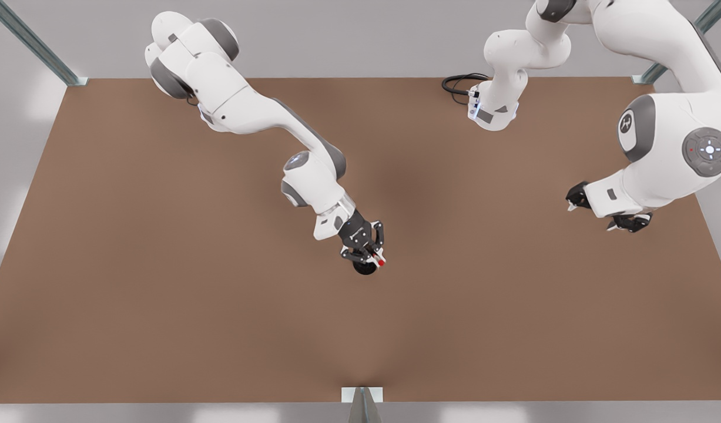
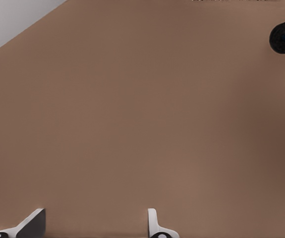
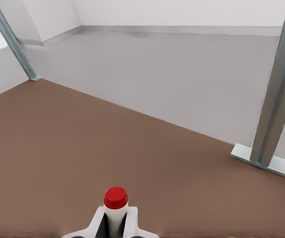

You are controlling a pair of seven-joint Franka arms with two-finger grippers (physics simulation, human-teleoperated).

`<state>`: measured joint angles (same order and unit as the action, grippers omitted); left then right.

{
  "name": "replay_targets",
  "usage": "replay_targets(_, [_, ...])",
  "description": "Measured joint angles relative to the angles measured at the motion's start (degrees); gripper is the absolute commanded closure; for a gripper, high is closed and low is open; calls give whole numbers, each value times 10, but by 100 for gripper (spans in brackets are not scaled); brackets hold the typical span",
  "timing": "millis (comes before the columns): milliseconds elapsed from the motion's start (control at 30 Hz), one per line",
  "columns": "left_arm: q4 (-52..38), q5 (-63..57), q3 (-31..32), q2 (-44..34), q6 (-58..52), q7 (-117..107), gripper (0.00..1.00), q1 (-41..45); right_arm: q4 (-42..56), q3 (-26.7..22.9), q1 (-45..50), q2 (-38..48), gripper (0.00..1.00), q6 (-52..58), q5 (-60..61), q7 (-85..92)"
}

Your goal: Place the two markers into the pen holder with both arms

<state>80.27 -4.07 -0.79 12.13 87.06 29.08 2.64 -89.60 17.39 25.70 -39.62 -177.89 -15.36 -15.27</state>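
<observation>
1. The right hand, at the front view's centre, grips the red-capped marker above the pen holder.
2. The left hand, at that view's right edge, waits spread open and empty over the tabletop.
3. The red marker's drop looks to be what is left; something blue shows inside the holder, perhaps the other marker.

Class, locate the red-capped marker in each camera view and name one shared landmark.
Front view: red-capped marker near centre, in the right hand above the pen holder.
Right wrist view: red cap showing between the fingers.
Left wrist view: pen holder and table; left hand waits, open.
Shared landmark: brown table.
</observation>
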Motion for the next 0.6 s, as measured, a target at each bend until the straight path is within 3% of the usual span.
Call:
replay_targets(200, [0, 1, 0, 5, -1, -66, 0, 0, -56, 0, -7, 21, 75, -22, -14, -11])
replay_targets(567, [0, 1, 0, 11, -1, -142, 0, 0, -66, -10, -3, 8, 72, -46, -24, -24])
replay_targets(600, [0, 1, 0, 11, -1, -147, 0, 0, -71, -10, -2, 5, 61, -47, -25, -25])
